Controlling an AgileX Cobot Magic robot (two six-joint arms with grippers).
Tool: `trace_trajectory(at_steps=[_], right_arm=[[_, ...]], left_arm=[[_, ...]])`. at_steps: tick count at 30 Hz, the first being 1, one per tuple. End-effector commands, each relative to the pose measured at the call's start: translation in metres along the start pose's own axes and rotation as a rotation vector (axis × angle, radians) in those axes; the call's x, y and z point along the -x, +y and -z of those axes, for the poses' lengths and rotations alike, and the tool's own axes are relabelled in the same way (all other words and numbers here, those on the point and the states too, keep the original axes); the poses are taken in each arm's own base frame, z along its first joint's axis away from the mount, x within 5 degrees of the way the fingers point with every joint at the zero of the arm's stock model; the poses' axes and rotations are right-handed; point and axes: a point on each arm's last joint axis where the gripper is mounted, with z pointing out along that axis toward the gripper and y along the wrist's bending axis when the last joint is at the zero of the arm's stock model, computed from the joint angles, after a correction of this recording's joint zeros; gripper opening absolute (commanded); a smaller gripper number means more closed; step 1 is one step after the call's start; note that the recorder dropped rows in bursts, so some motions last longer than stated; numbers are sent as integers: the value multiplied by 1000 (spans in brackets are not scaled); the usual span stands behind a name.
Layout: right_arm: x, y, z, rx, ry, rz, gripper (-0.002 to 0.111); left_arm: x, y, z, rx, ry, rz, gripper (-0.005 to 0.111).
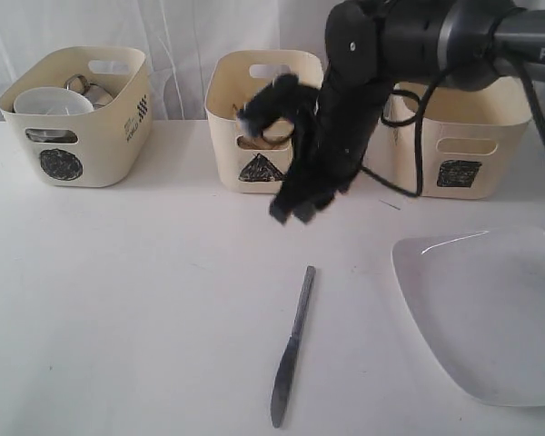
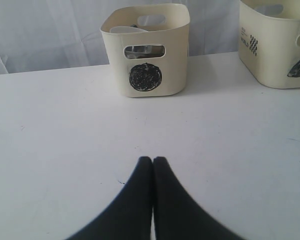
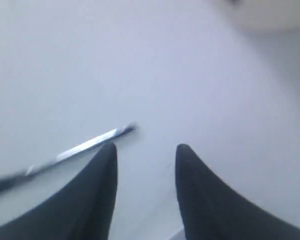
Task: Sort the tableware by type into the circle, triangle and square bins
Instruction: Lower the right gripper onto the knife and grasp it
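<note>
A steel knife lies on the white table near the front middle; it also shows as a blurred steel knife in the right wrist view. My right gripper hangs above the table, behind the knife and in front of the triangle bin, open with nothing between its fingers. A large white plate rests at the front right. The circle bin holds a white bowl and steel mugs. The square bin stands at the back right. My left gripper is shut and empty, well above the table.
Three cream bins line the back of the table before a white curtain. The right arm and its cable cross in front of the triangle and square bins. In the left wrist view the circle bin stands ahead, the triangle bin beside it.
</note>
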Motion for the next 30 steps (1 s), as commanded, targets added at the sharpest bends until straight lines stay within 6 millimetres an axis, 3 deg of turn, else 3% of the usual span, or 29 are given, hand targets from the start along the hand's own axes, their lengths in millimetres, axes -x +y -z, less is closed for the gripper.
trace_trajectory(at_steps=[1, 3, 5, 6, 7, 10, 14, 19, 25, 30], right_arm=[[-32, 39, -5, -24, 345, 378, 42], [-33, 43, -8, -77, 366, 443, 50], [-24, 45, -9, -107, 250, 146, 53], [-18, 47, -12, -100, 154, -251, 53], [-19, 48, -14, -81, 152, -418, 53], [-20, 46, -19, -113, 154, -527, 53], [-21, 49, -29, -113, 81, -872, 53], [-26, 54, -47, -81, 30, -993, 53], [-31, 57, -76, -90, 85, -1025, 53], [-32, 59, -88, -81, 100, -1039, 53]], left_arm=[[-1, -1, 0, -8, -4, 13, 0], [-1, -1, 0, -8, -4, 13, 0], [-1, -1, 0, -8, -4, 13, 0], [-1, -1, 0, -8, -4, 13, 0], [-1, -1, 0, -8, -4, 13, 0], [-1, -1, 0, -8, -4, 13, 0], [-1, -1, 0, -8, -4, 13, 0], [-1, -1, 0, -8, -4, 13, 0], [-1, -1, 0, -8, -4, 13, 0], [-1, -1, 0, -8, -4, 13, 0]])
